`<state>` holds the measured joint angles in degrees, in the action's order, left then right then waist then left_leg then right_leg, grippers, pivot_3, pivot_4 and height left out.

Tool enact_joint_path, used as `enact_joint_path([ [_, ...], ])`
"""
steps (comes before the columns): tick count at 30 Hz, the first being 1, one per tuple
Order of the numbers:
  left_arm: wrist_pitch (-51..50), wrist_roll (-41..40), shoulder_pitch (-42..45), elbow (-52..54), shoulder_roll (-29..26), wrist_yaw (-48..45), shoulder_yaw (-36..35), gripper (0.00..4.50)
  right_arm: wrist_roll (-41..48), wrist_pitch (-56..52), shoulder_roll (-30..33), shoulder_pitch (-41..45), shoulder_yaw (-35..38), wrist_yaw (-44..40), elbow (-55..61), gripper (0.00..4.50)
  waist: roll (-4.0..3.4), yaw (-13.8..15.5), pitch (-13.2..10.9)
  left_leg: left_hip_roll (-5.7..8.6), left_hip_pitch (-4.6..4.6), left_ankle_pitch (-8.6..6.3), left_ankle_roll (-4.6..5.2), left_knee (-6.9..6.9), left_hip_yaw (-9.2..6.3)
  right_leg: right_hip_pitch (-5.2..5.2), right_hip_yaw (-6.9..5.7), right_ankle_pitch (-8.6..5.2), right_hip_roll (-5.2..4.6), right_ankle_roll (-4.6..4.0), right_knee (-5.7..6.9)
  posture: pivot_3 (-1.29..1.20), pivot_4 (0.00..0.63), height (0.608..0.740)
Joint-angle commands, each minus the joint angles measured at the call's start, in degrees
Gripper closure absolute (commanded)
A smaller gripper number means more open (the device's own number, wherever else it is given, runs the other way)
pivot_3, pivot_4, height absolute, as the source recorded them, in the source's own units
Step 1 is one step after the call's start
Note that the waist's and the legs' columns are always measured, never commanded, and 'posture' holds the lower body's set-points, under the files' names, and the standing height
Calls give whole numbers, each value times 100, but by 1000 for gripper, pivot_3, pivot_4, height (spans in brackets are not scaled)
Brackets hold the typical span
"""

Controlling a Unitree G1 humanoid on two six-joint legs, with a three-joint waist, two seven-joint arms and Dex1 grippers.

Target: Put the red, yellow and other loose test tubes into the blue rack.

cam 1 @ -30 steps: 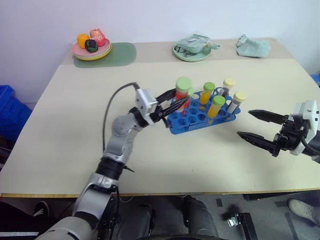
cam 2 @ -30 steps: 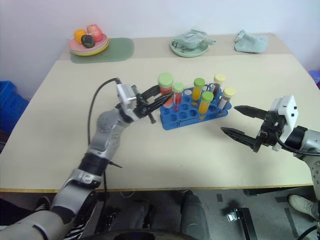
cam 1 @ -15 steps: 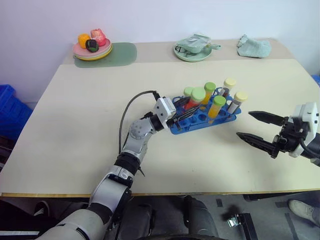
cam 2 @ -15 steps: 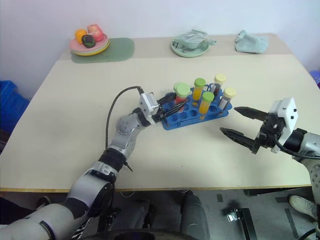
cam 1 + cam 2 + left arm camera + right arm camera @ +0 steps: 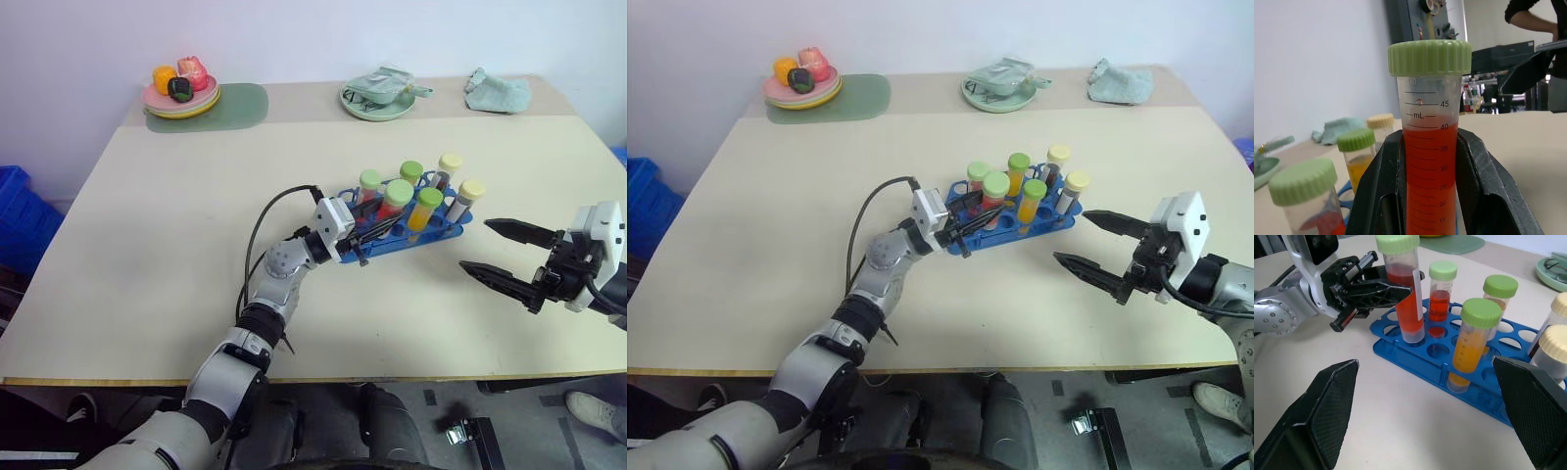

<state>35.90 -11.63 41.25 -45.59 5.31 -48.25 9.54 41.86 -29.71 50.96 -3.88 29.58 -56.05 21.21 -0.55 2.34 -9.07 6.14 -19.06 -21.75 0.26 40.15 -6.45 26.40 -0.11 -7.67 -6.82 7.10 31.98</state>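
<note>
Pale beige and broad, the desk (image 5: 137, 245) ran back to a white wall, with a pink plate of toy fruit (image 5: 179, 90) on a green mat at its far left, a green plate holding crumpled cloth (image 5: 378, 94) at the far middle and a grey-green rag (image 5: 498, 91) at the far right. Near the desk's middle sat the bright blue plastic rack with rows of round holes (image 5: 443, 227), its long axis running from near left to far right, tilted slightly across the desk. The left gripper (image 5: 370, 227) was clenched on the clear capped tube of red liquid with a green lid (image 5: 393, 201), which stood nearly upright, cap up, with its lower end just over a hole at the rack's near-left end. Other capped tubes stood upright in the rack: another red one, two of yellow liquid with green lids, and two with pale yellow lids at the far-right end. The right gripper (image 5: 500, 251) hung spread wide and empty just right of the rack, apart from it, pointing toward it. Bare desk lay all around the rack, widest on the left and toward the near edge. The left wrist view showed the printed scale on the held tube (image 5: 1427, 161) and a person's arm in the background, while the right wrist view showed the tube's base (image 5: 1413, 335) just over its hole, with empty holes beside it.
</note>
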Motion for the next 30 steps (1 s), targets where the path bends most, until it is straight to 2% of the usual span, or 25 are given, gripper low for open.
enact_joint_path([
  [1, 83, 86, 100, -70, 29, 173, -137, 3763, 120, -60, 53, 4, 220, 59, 234, 0, 0, 1, 0, 0, 1, 0, 0, 0, 0, 0, 0, 0, 0, 0, 0, 0, 150, 740],
  [8, 166, 291, 142, -195, 47, 364, -116, 3763, 160, -164, 42, 51, 215, 156, 341, 0, 0, 3, 0, 0, 1, 0, 0, 0, 0, -1, 0, 0, 0, 0, 0, 0, 150, 740],
  [23, 24, 179, 16, -245, 227, 73, -216, 3763, 223, -263, 125, 154, 212, 278, 448, 0, 1, 8, 0, 0, 1, -1, 2, 0, 0, -3, 0, 0, 0, 0, 0, 0, 150, 740],
  [30, -779, -163, 34, -66, 299, 347, -563, 3763, 193, -235, 125, 247, 143, 296, 411, 0, 1, 1, 0, 0, 2, -1, 2, 0, 0, -3, 0, 0, 0, 0, 1, 0, 150, 740],
])
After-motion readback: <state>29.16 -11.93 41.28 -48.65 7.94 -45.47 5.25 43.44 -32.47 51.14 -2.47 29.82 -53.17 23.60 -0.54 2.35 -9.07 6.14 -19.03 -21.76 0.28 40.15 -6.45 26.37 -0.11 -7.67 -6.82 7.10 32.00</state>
